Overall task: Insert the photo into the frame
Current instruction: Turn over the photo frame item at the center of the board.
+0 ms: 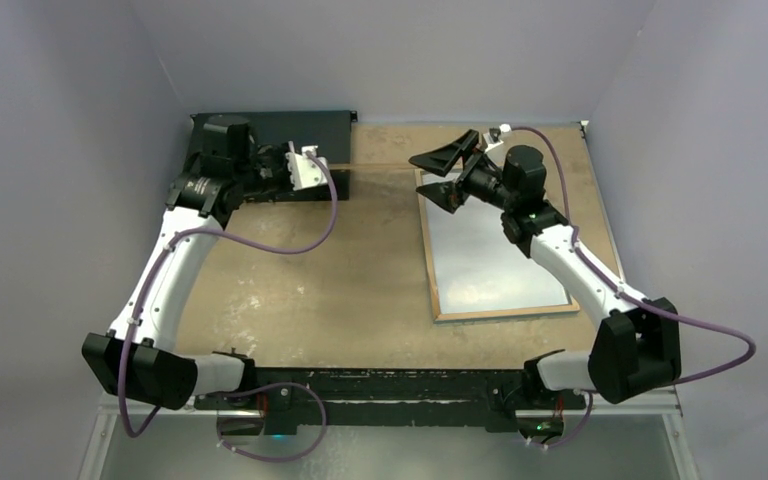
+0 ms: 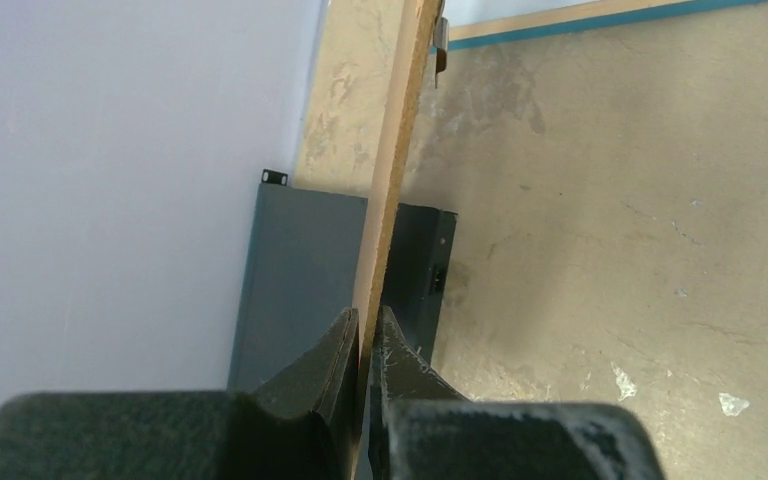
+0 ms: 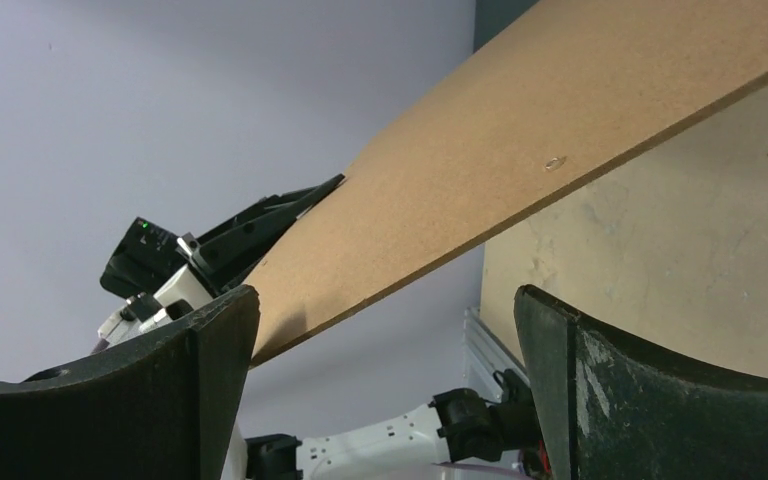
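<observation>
The frame (image 1: 505,313) lies flat on the right half of the counter (image 1: 340,290), wood side up. It has a thin light-wood border around a pale, glossy grey sheet — glass or paper, I cannot tell.

Enclosure: plain, matte, pale lilac-grey walls on three sides: left wall (image 1: 50,200), back wall (image 1: 390,50), right wall (image 1: 700,150). Worktop (image 1: 340,290): brown board, scuffed, with whitish worn patches toward the middle and the near side. Flat black box (image 1: 325,128) lies on it in the far-left corner, close to the left wall. Black strip (image 1: 390,385) runs along the near edge, with a dull grey metal sheet (image 1: 410,452) below it. Light even and soft; shadows faint.
</observation>
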Motion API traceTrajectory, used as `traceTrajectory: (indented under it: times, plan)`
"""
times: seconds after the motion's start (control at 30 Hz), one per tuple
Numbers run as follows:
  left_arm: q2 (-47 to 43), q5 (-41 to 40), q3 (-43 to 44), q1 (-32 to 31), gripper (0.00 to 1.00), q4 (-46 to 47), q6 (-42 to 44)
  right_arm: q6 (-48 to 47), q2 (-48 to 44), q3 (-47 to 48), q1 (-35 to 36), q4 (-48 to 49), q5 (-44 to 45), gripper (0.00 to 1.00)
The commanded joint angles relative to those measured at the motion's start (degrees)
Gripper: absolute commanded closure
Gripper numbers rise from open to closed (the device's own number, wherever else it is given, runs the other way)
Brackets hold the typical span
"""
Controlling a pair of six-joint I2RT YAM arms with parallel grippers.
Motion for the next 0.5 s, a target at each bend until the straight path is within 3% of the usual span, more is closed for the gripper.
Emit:
traceTrajectory:
  times: [0.0,0.27,0.47]
  plan:
    - [-1.2,-1.2,3.1,-1.5,1.0,2.2,-0.5,-3.9,-2.3,-2.4,-1.5,-2.0,-6.5,0.01]
    - [2.8,-7.8,5.4,-3.2,1.0,9.2,-7.5,-22.9,-4.7,6.9,-7.7,-21.8,-1.2,0.01]
    - [7.2,-11.6,13.4,-8.5,1.0,9.6,-6.3,-30.6,-9.8,6.7,-10.3,-27.2,3.6,0.01]
